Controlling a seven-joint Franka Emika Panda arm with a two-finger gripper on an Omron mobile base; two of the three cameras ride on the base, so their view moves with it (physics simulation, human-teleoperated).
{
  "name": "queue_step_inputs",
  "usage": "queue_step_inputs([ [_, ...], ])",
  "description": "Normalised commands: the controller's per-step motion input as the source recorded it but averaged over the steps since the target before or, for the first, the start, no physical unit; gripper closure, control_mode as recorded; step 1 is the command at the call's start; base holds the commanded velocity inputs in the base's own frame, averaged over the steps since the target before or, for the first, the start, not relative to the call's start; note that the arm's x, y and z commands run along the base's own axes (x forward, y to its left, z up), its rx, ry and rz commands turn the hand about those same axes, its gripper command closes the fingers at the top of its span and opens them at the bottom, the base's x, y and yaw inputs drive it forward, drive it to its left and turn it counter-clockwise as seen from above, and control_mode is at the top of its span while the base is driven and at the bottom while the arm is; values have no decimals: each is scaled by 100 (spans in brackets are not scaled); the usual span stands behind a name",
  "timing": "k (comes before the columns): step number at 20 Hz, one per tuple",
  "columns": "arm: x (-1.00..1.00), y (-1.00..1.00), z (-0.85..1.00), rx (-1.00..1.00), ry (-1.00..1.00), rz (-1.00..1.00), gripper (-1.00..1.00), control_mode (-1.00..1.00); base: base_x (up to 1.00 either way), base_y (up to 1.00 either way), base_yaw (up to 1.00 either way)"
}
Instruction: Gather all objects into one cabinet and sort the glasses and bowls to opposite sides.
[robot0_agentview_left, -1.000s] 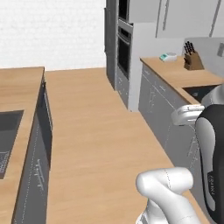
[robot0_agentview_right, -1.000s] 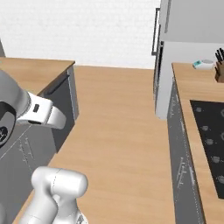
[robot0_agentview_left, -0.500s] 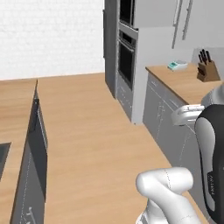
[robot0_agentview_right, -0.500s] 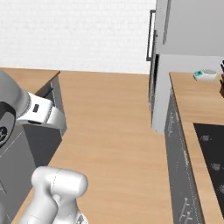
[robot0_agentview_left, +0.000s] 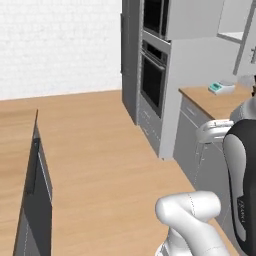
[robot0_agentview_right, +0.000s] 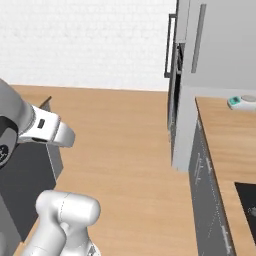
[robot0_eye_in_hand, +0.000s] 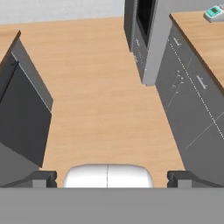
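- None of the four objects is gathered yet, as far as I judge; the cups and bowls are nowhere in sight, so I cannot say where they stand.
- My end effector (robot0_eye_in_hand: 107, 177) hangs wide open and empty over the wooden floor (robot0_eye_in_hand: 100, 92).
- Ahead stand the wall oven (robot0_agentview_left: 152, 82) and a bench (robot0_agentview_right: 225, 135) carrying a small teal device (robot0_agentview_right: 242, 102).
- Since a second ago the whole picture has shifted: my base has driven, and the oven column looms closer.

A kitchen: built-in oven (robot0_agentview_left: 152, 80), wooden counters (robot0_agentview_right: 225, 145), seemingly a hob.
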Motion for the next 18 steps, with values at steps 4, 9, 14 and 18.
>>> queue_step_inputs([
  [4, 0, 0, 0, 0, 0, 0, -100, 100, 100, 24, -3],
  [9, 0, 0, 0, 0, 0, 0, -100, 100, 100, 23, -5],
  [14, 0, 0, 0, 0, 0, 0, -100, 100, 100, 14, -6],
  [18, 0, 0, 0, 0, 0, 0, -100, 100, 100, 0, -18],
])
